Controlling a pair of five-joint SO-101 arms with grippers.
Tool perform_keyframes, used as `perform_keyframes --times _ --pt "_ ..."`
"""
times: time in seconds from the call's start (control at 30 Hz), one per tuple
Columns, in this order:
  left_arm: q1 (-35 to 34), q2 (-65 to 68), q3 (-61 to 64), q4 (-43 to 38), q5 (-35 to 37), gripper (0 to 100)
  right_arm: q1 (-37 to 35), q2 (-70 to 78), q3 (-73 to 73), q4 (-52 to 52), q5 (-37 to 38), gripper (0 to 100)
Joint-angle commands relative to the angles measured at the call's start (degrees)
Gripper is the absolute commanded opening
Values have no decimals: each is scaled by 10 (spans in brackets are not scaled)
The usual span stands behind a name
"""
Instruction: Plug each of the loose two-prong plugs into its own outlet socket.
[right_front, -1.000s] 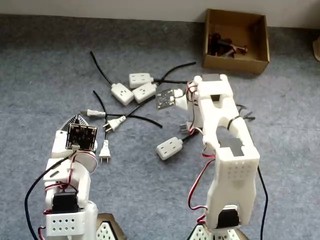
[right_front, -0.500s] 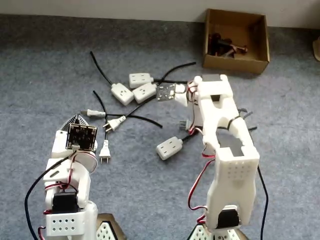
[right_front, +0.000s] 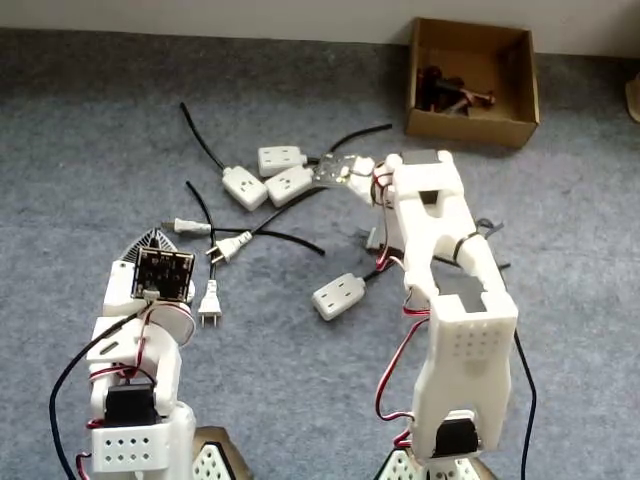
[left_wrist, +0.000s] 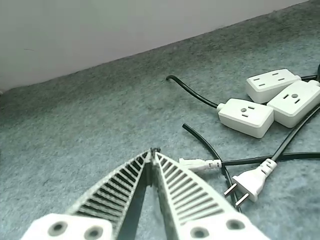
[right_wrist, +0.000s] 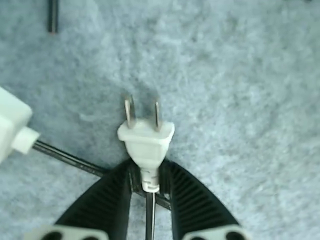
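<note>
My right gripper (right_wrist: 147, 172) is shut on the neck of a white two-prong plug (right_wrist: 146, 139), with the prongs pointing away from the fingers and grey carpet beneath. In the high view this plug (right_front: 372, 238) shows beside the right arm, just beyond a lone white socket (right_front: 339, 296). Three more white sockets (right_front: 244, 187) (right_front: 281, 159) (right_front: 290, 184) lie clustered farther out. Loose plugs (right_front: 229, 246) (right_front: 209, 300) (right_front: 185, 227) lie in front of my left gripper (right_front: 152, 240). The left gripper (left_wrist: 152, 151) is shut on nothing, near a white plug (left_wrist: 250, 182).
A cardboard box (right_front: 472, 80) with dark parts stands at the back right. Black cables (right_front: 200, 135) trail from the sockets and plugs across the grey carpet. A wall runs along the far edge.
The right arm's wrist has turned a little, with the held plug staying about where it was beside the lone socket. The left arm has not moved.
</note>
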Motion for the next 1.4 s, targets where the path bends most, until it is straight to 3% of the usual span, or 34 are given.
perform_keyframes --times 0.0,0.43,0.77,0.97,1.13,1.37 --pt "9 -1 12 1 -4 7 -11 2 -13 -35 -11 9" --pt "9 -1 12 1 -4 7 -13 0 -123 156 4 8" --pt "9 -1 12 1 -4 7 -19 0 -281 342 -37 8" --pt "9 -1 12 1 -4 7 -29 0 -325 342 -129 6" --pt "9 -1 12 1 -4 7 -41 0 -336 342 -251 5" --pt "9 -1 12 2 -4 7 -49 -68 -340 343 -285 5"
